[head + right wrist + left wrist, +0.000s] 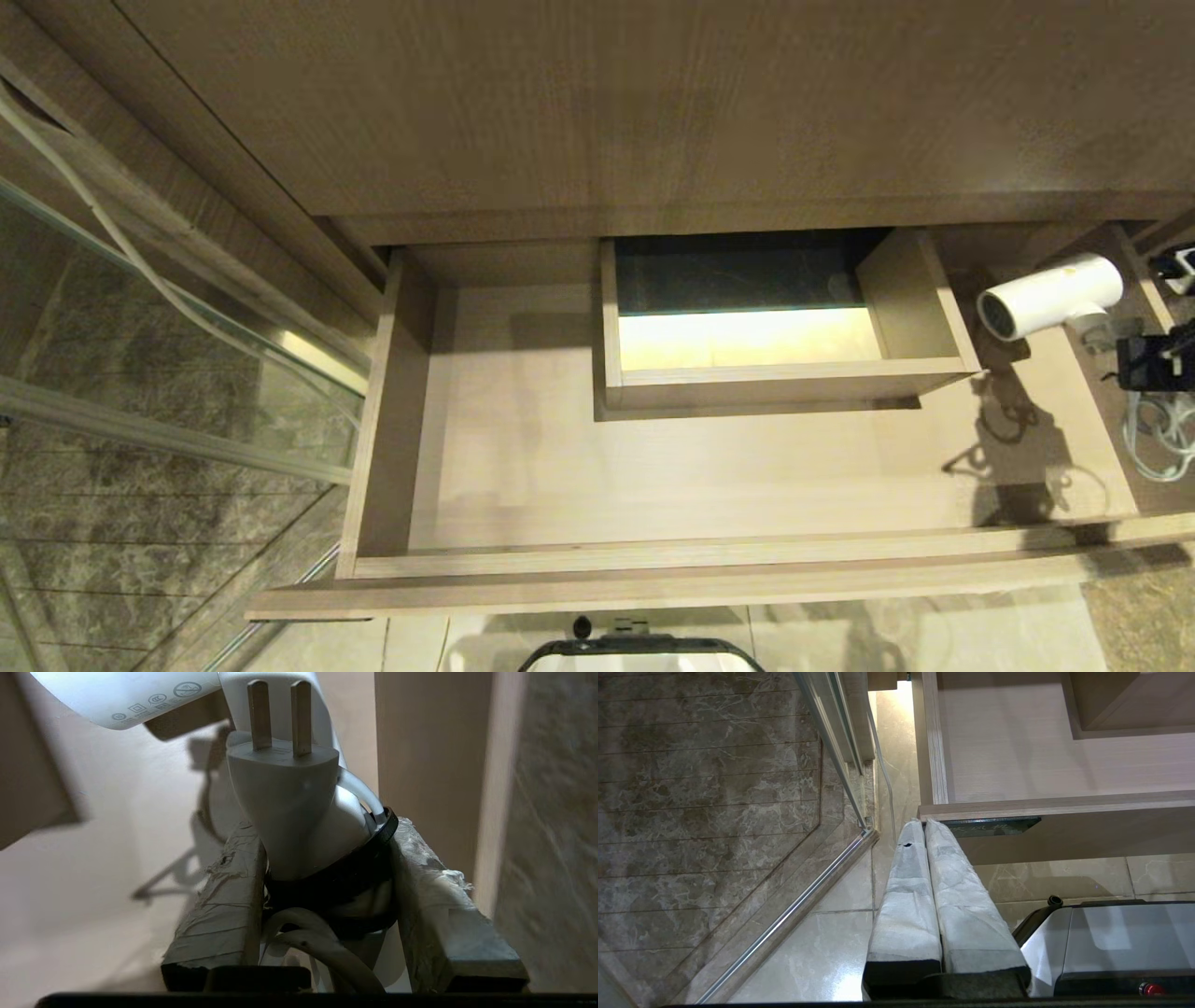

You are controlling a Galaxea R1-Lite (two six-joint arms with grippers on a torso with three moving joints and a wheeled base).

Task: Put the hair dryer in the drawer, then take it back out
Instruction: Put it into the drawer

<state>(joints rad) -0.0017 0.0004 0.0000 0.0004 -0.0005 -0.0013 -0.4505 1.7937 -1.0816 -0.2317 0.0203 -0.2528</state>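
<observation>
Robot base (639, 649): dark rim at the near edge of the head view, on pale floor tiles (822, 952).

Left gripper (924, 826): parked low, near the drawer's near-left corner; padded fingers (906, 914) pressed together, holding nothing.

Drawer (653, 560): light wood-grain, pulled out wide; floor bare across left and middle; boxed cut-out (784, 378) at mid-back.

Right gripper (327, 868): at the far right of the drawer; fingers (224, 905) part-way apart, clamped on the hair dryer's handle with its plug (289, 793) and strapped cord.

Hair dryer (1050, 297): white, held at the drawer's far-right end, barrel level, pointing left; coiled cord (1158, 439) hanging below it.

Wood panel (607, 112): above and beyond the drawer.
</observation>
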